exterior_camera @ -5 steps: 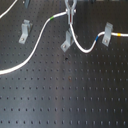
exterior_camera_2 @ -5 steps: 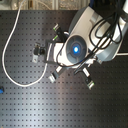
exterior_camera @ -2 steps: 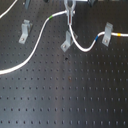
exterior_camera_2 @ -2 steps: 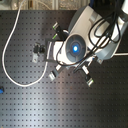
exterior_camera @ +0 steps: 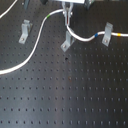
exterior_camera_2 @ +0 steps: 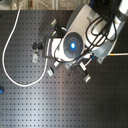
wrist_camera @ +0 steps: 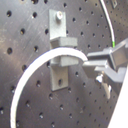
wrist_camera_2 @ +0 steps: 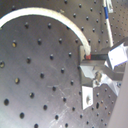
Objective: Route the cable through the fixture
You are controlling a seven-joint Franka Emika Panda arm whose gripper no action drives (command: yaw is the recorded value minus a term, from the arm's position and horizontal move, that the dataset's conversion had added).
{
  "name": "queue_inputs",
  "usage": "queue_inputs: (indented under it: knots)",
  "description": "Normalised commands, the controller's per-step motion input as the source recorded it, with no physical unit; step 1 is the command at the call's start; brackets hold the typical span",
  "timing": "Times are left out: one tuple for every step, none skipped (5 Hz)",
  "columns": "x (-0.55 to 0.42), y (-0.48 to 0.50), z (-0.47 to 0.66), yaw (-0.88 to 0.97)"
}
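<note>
From the first exterior view's left: the long white flexible cable with green, blue and yellow bands (exterior_camera: 37, 41) comes in low at the edge, climbs past the small grey metal clip fixture on the left (exterior_camera: 24, 31), which it isn't threaded through, and peaks near its green band. Then it dips under the arm's gripper (exterior_camera: 66, 20) and runs down to the middle grey clip fixture (exterior_camera: 66, 41). Further right it carries on to the third grey clip (exterior_camera: 106, 35), blue band just before it, yellow just after.

So I'd say I'm mid-routing, working the cord into the middle clip. In the first wrist view the fingers (wrist_camera: 102, 62) are pinched together on the cable (wrist_camera: 60, 60) right beside that bracket (wrist_camera: 59, 55), with the cord arcing across its slot. Can't tell if it's actually seated yet.

Next move, my guess: ease down and pull across so it drops in, without dragging it out of the right clip.

The arm hangs near vertical over the black perforated counter (exterior_camera: 75, 95), wrist pointing straight down.
</note>
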Motion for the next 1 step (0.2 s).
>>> queue_inputs:
  knots:
    - [0.019,-0.002,0.0,0.0]
